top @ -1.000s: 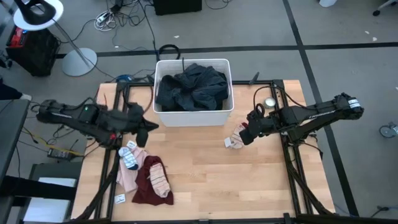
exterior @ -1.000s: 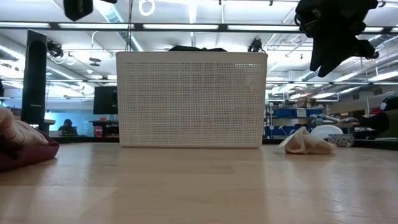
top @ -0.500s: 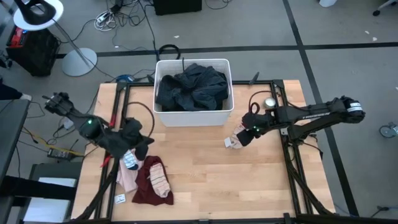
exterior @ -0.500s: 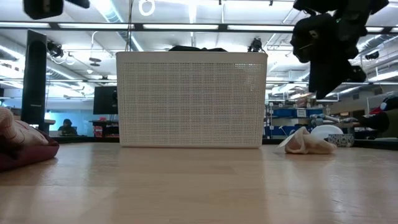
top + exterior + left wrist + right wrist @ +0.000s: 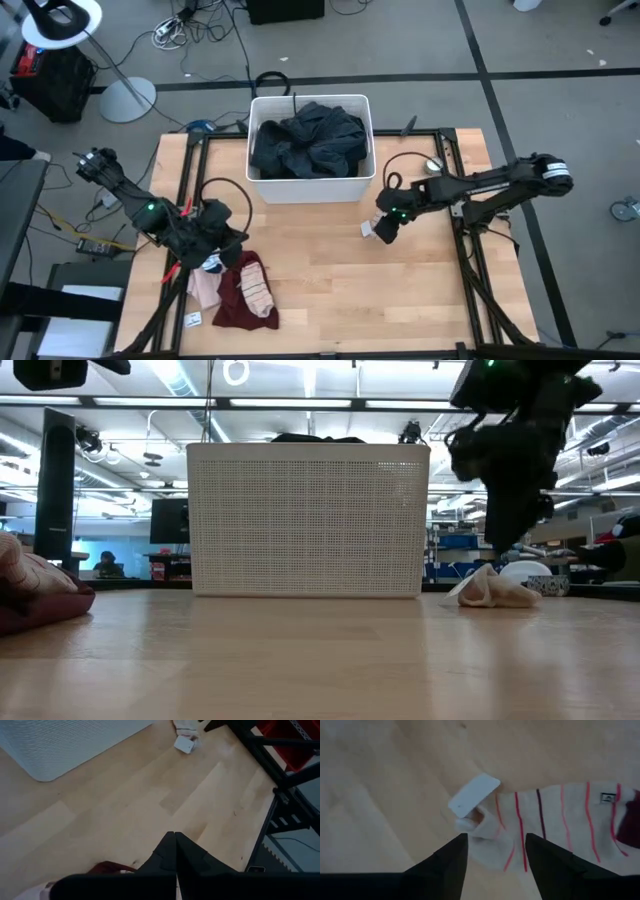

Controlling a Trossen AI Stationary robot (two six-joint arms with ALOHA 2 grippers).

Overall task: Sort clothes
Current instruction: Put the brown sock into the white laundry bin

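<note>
A white sock with red and pink stripes [image 5: 555, 815] and a white tag [image 5: 474, 795] lies flat on the table to the right of the bin. My right gripper [image 5: 385, 228] is open just above the sock, one fingertip on either side of its tag end; the low view [image 5: 497, 548] shows it above the sock [image 5: 490, 590]. My left gripper [image 5: 175, 842] is shut and empty, high over the pile at the left [image 5: 215, 245]. That pile holds a maroon garment [image 5: 230, 305], a pink one [image 5: 205, 285] and a striped sock [image 5: 258, 290].
The white bin [image 5: 310, 98] stands at the table's far middle with dark teal clothes [image 5: 305, 140] in it. A small round thing [image 5: 434, 165] lies at the far right. Bare wood stretches between the pile and the sock.
My right gripper has gone down and toward the table's left edge until it stands over the striped sock. My left gripper has swung from beside the bin toward the near edge and now stands over the pile. No cloth has moved.
</note>
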